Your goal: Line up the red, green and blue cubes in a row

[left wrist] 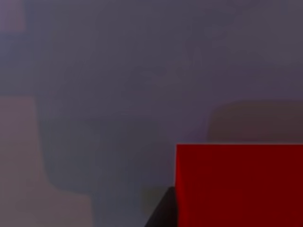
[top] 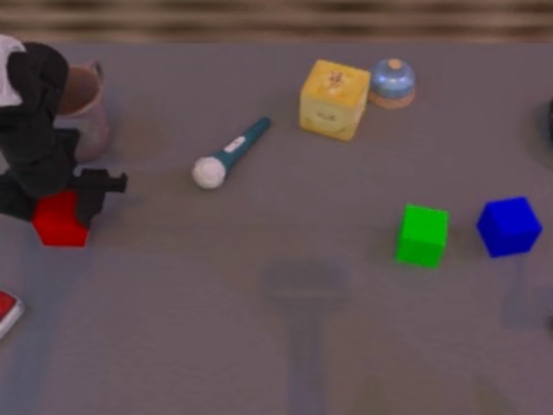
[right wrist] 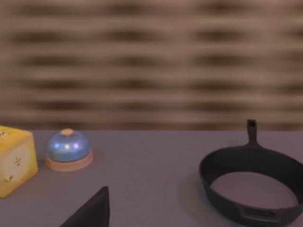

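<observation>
The red cube (top: 59, 220) is at the table's left side, and my left gripper (top: 76, 210) is shut on it from above. In the left wrist view the red cube (left wrist: 239, 184) fills the near corner, with one dark finger (left wrist: 164, 212) pressed against its side. Whether the cube rests on the table or hangs just above it cannot be told. The green cube (top: 422, 234) and the blue cube (top: 509, 226) sit side by side on the right, a small gap between them. My right arm is parked past the right edge; its finger (right wrist: 97, 208) stands wide with nothing against it.
A brown mug (top: 82, 108) stands just behind the left arm. A microphone (top: 229, 154) lies in the middle back. A yellow printed cube (top: 334, 98) and a bell (top: 392, 83) stand behind it. A black pan (right wrist: 253, 187) sits far right. A red-and-white object (top: 7, 313) pokes in at the left edge.
</observation>
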